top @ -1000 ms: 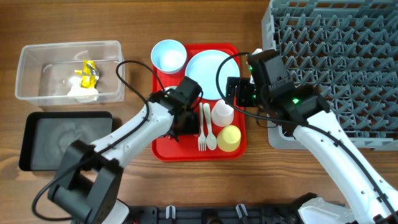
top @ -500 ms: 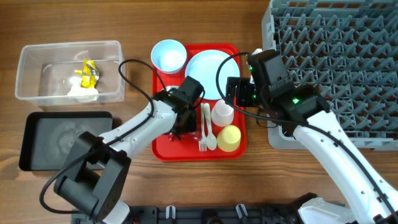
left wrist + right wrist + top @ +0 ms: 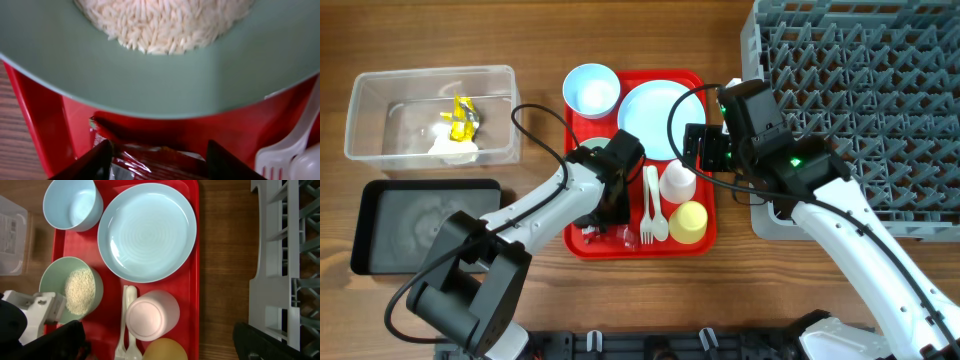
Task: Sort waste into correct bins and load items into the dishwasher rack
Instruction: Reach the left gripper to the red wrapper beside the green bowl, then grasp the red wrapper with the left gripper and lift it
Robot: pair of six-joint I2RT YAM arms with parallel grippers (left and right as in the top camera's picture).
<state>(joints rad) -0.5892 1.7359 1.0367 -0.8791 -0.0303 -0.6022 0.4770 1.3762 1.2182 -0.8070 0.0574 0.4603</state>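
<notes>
My left gripper (image 3: 605,215) is low over the front left of the red serving tray (image 3: 696,84), its fingers apart around the red-and-clear wrapper (image 3: 160,161), which also shows in the overhead view (image 3: 592,232). Just beyond stands the pale green bowl (image 3: 150,85) holding white rice (image 3: 165,20). My right gripper (image 3: 705,148) is open and empty above the tray's right edge, over the white cup (image 3: 152,315) and yellow cup (image 3: 165,351). The blue bowl (image 3: 591,90), blue plate (image 3: 655,115), fork (image 3: 645,215) and spoon (image 3: 659,215) lie on the tray.
The clear tub (image 3: 432,71) at the far left holds the yellow wrapper (image 3: 461,115) and white tissue (image 3: 455,148). The black tray (image 3: 425,225) sits in front of it. The grey dishwasher rack (image 3: 860,110) fills the right side, close to my right arm.
My left gripper has shifted slightly over the tray's front, and the red-and-clear wrapper now shows below it in the overhead view. The right arm has not moved.
</notes>
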